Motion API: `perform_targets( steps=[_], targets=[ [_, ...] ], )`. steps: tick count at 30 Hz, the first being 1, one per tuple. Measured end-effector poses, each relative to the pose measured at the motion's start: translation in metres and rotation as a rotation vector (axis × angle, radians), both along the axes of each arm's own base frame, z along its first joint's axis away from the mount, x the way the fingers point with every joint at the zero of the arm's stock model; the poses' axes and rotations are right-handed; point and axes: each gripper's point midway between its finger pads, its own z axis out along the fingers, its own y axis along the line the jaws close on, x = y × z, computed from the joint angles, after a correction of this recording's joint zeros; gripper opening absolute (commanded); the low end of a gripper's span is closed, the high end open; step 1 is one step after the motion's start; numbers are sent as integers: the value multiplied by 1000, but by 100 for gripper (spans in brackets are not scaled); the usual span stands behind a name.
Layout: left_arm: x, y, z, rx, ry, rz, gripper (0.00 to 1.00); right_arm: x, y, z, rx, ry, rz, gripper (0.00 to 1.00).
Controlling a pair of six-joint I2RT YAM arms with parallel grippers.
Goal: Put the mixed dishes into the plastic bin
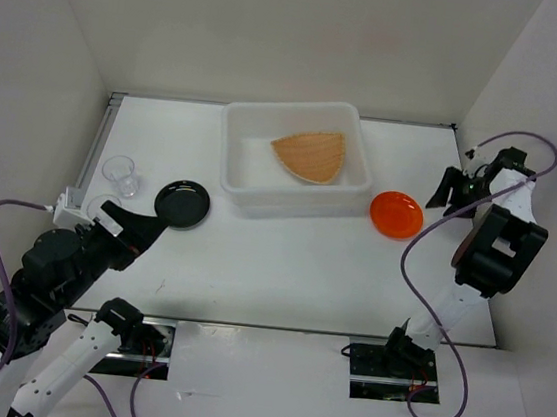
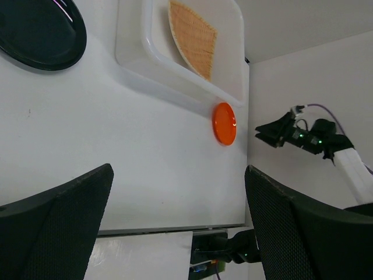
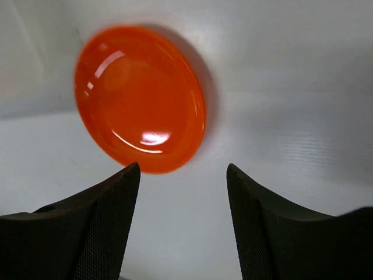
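Observation:
The translucent white plastic bin [image 1: 294,200] stands at the back middle, with the tan woven fan-shaped tray [image 1: 310,156] lying inside it. The orange plate [image 1: 397,213] lies on the table just right of the bin. The black plate [image 1: 182,203] lies left of the bin, and two clear cups [image 1: 119,168] [image 1: 127,186] stand further left. My right gripper [image 1: 443,192] is open and empty, just right of the orange plate [image 3: 140,96], which shows ahead of its fingers [image 3: 183,166]. My left gripper [image 1: 141,223] is open and empty, near the black plate [image 2: 41,32].
White walls enclose the table on the left, back and right. The left wrist view [image 2: 179,169] shows the bin [image 2: 131,35], the tray [image 2: 195,38], the orange plate [image 2: 224,123] and the table's near edge.

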Motion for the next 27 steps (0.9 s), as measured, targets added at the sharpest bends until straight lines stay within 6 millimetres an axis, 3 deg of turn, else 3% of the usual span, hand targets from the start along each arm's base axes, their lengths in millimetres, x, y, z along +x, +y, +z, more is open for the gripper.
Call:
perform_targets(
  steps=[3, 6, 8, 14, 19, 27],
  targets=[
    [-1, -1, -1, 0, 5, -7, 100, -29, 1, -52, 72, 156, 57, 67],
    [-1, -3, -4, 0, 12, -14, 100, -57, 13, -76, 124, 254, 110, 68],
    [0, -3, -7, 3, 23, -18, 100, -66, 17, -80, 136, 273, 133, 68],
    [2, -6, -11, 10, 43, -24, 100, -68, 21, -85, 157, 260, 171, 69],
    [5, -8, -13, 17, 63, -28, 100, -72, 31, -103, 230, 295, 172, 69],
    [6, -10, -11, 18, 78, -37, 100, -65, 45, -101, 359, 272, 134, 65]
  ],
)
